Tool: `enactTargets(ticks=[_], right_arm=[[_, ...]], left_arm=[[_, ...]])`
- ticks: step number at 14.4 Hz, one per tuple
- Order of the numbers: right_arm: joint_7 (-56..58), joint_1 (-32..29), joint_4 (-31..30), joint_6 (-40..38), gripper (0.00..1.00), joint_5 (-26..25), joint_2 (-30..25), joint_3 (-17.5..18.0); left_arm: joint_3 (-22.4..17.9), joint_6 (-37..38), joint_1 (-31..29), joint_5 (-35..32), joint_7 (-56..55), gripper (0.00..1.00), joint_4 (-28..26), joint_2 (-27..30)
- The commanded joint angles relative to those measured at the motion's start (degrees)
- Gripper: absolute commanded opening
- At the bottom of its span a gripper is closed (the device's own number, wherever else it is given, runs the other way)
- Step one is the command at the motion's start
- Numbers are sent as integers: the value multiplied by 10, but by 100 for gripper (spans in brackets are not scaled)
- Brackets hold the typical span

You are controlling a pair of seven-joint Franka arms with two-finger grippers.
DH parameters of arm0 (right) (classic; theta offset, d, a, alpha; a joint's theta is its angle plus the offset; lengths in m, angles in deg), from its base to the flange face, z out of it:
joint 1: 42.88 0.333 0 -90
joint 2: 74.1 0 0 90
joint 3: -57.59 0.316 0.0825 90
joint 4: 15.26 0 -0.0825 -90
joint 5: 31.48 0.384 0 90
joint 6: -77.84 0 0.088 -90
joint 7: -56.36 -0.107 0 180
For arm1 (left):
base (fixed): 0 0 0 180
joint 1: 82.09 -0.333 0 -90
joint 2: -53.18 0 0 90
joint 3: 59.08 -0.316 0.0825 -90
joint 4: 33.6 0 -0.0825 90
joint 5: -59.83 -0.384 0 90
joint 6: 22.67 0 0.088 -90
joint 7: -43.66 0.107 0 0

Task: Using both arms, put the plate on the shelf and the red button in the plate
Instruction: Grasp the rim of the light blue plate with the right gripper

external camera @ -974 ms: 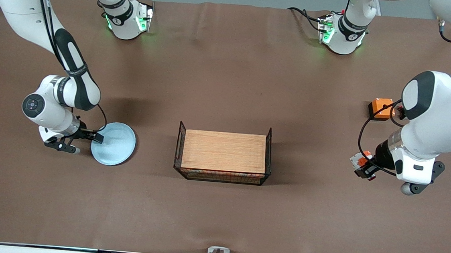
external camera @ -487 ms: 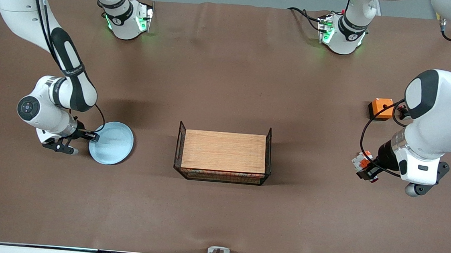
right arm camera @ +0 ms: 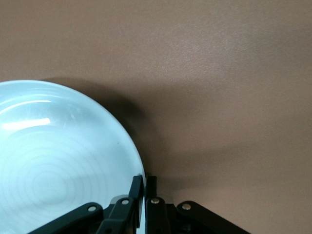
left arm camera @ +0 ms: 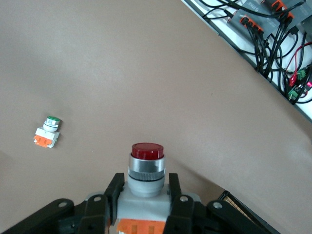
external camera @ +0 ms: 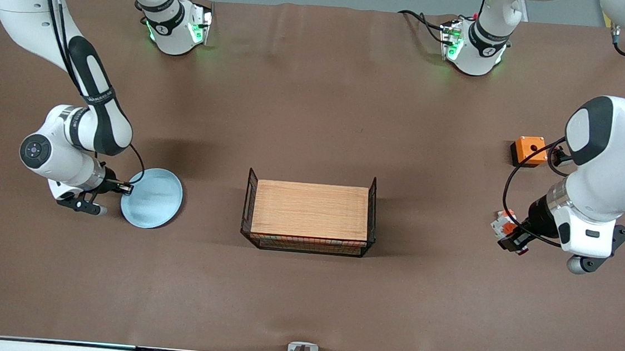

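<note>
Front view first: wire basket (external camera: pixel 309 218) with a wooden board across it sits mid-table, and serves as the landmark. Toward the right arm's end of the table from it, the right gripper (external camera: pixel 124 187) pinches the rim of the plate (external camera: pixel 153 198), its fingers closed on the edge that faces away from the basket, so the plate's bulk lies between gripper and basket. Toward the left arm's end, the left gripper (external camera: pixel 514 240) holds the red button (external camera: pixel 509 231) over bare table, well apart from the basket. An orange box (external camera: pixel 528 150) rests farther from the camera than that gripper.

Left wrist view: the left gripper's fingers (left arm camera: pixel 113 191) are clamped on the white body of the red button (left arm camera: pixel 146 168), whose long axis points straight out from the fingers, red cap leading. A second button part (left arm camera: pixel 48 132) with a green cap lies on the cloth, well apart.

Right wrist view: the right gripper (right arm camera: pixel 144 187) is pressed together on the plate's (right arm camera: pixel 58 161) thin rim, the dish extending away from the fingers.

Each arm probably has to carry its load inward to the basket; both look similarly distant from it.
</note>
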Motion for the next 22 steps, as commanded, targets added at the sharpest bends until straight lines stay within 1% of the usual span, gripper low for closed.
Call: enactTargets(ticks=[1,3,6,8,9,11,13,17,19,22], right_arm=[[-25,0,10,-24,0,1,-25,1],[-28,1,62,-110,0,1,-28,2],[-63,6,159,-283,0,1,-42,2],[-80,14,223,-381,0,1,-50,2],[-99,16,253,-433,0,1,-56,2],[-168,24,290,-504,0,5,-79,6],[-246,51,294,-538,0,15,-115,7],[-439,117,295,-585,0,42,-181,8],[-526,160,303,-595,0,44,-200,9],[-691,225,339,-594,0,62,-202,7]], left_arm=[[0,13,-1,11,-5,29,17,-4],[0,14,-1,12,-5,29,17,-4],[0,14,-1,12,-8,29,17,-3],[0,14,-1,14,-13,30,17,-1],[0,18,-1,21,-14,30,17,-1],[0,26,-1,27,-17,30,17,0],[0,25,-1,27,-16,30,18,0],[0,25,0,20,-9,30,19,0],[0,25,1,22,-9,30,19,0],[0,25,-1,24,-13,30,19,1]])
